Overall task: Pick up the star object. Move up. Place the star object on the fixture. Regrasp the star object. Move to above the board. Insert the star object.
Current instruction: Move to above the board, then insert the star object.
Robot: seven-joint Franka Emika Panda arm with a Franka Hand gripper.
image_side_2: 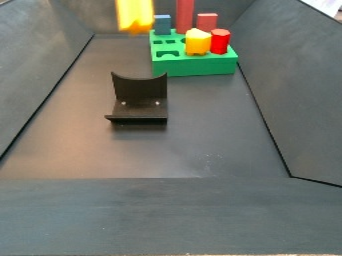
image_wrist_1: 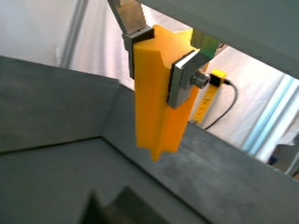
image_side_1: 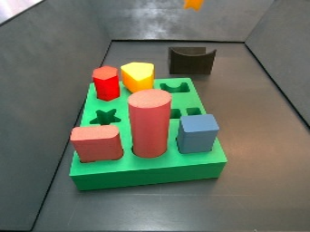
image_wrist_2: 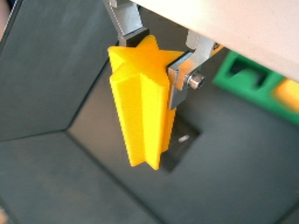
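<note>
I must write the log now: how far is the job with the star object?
Picked up and lifted: the claw grips the star object well above the floor, seen blurred in a side view. Still to do: carry it over from the fixture, which stands empty, then insert into the board, whose star hole remains open.

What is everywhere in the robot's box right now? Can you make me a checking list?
Surface: dark grey floor, bare around the pieces.
Job's things: star object held high in the air; fixture empty; board with its star hole open.
Clutter: red hexagon peg, yellow peg, red cylinder, blue block, pink block, all on the board.
Pincer: pincer shut on the star object.
Cables: a black one beside a yellow device.
Surroundings: grey walls.
</note>
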